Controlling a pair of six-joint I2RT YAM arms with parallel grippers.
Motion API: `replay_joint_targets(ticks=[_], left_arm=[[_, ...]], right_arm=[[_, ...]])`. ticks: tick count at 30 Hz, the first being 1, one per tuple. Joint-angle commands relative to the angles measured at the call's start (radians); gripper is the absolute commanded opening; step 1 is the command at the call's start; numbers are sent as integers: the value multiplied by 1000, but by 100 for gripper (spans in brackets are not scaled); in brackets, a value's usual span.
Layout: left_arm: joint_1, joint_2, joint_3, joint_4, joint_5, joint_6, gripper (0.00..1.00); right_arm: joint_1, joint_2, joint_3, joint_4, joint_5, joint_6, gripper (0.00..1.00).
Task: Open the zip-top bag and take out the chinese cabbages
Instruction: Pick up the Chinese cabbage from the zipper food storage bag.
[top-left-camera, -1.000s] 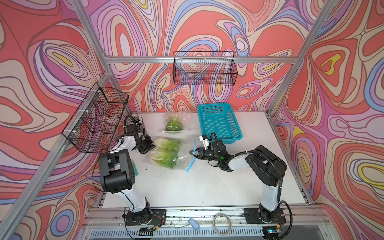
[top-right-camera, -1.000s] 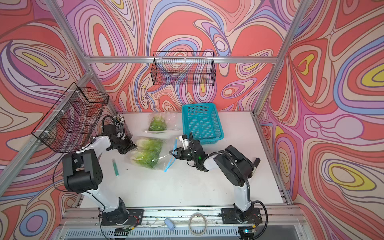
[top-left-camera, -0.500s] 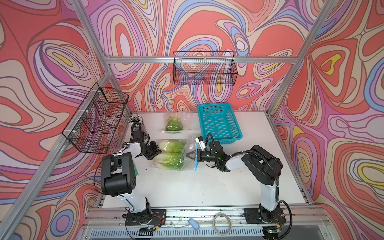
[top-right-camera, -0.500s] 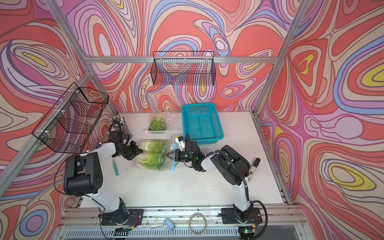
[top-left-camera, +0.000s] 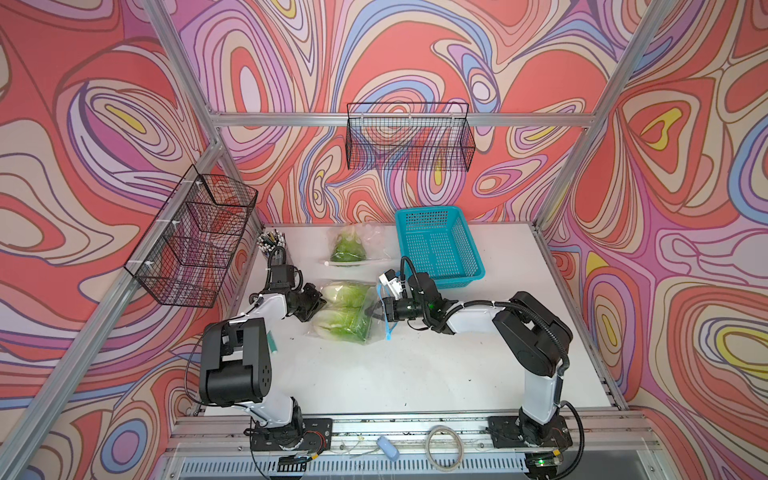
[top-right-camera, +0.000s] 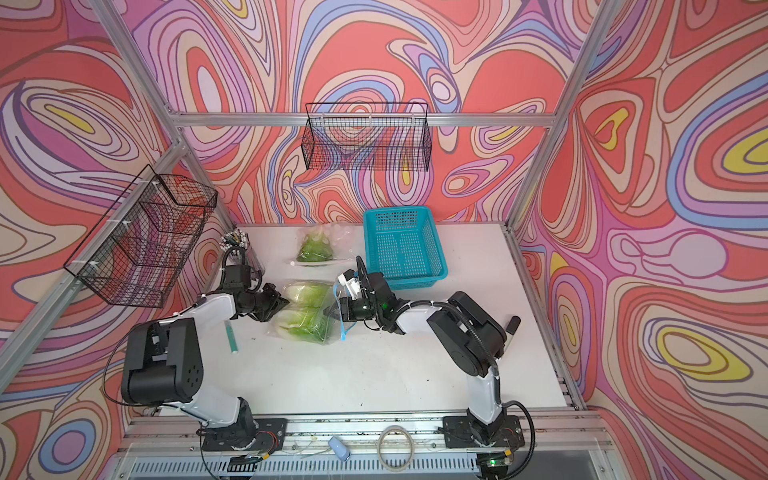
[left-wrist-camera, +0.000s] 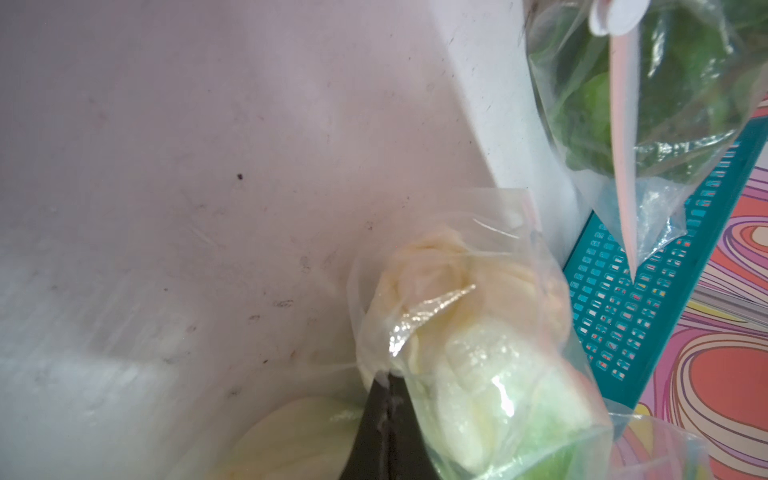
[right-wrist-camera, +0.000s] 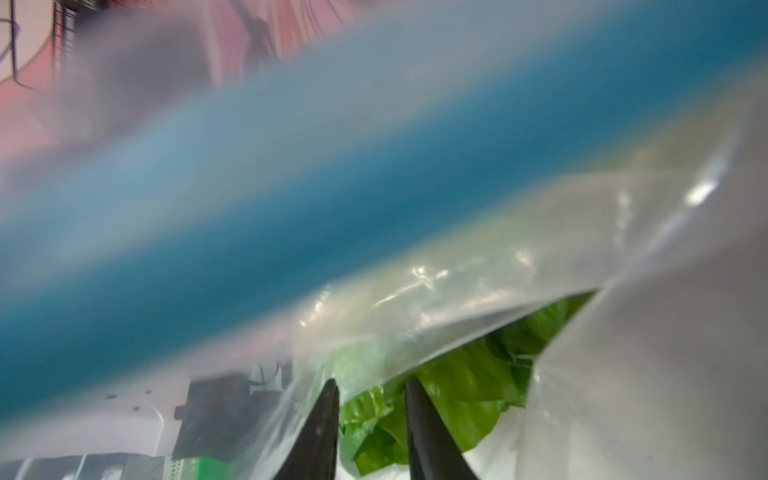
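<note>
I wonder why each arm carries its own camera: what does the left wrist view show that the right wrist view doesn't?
Only the left wrist view: the white stem ends of the cabbages, the left claw shut on the bag, the basket and a second bag.
Only the right wrist view: the blurred blue zip strip, green leaves seen through the bag's open mouth, and the right claw open before it.
Both: the same clear bag of cabbages.
</note>
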Motion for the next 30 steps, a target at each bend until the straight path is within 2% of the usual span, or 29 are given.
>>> replay_joint_targets(ticks=[1, 8, 13, 21, 27, 30], left_arm=[[-5, -33, -20, 38, -24, -35, 0], [-5, -47, -22, 47, -34, -47, 0], [-8, -49, -28, 48, -38, -51, 0], [-15, -48, -47, 69, -45, -65, 0], [-21, -50, -58, 84, -48, -79, 0], [-26, -53, -62, 89, -50, -85, 0]], right_arm=[[8, -19, 24, -192, 50, -71, 27], [14, -19, -12, -183, 57, -44, 24], [28, -18, -42, -56, 11, 18, 35], [59, 25, -56, 121, -51, 111, 48], [67, 46, -52, 173, -53, 144, 49], [68, 61, -41, 172, -51, 152, 41]])
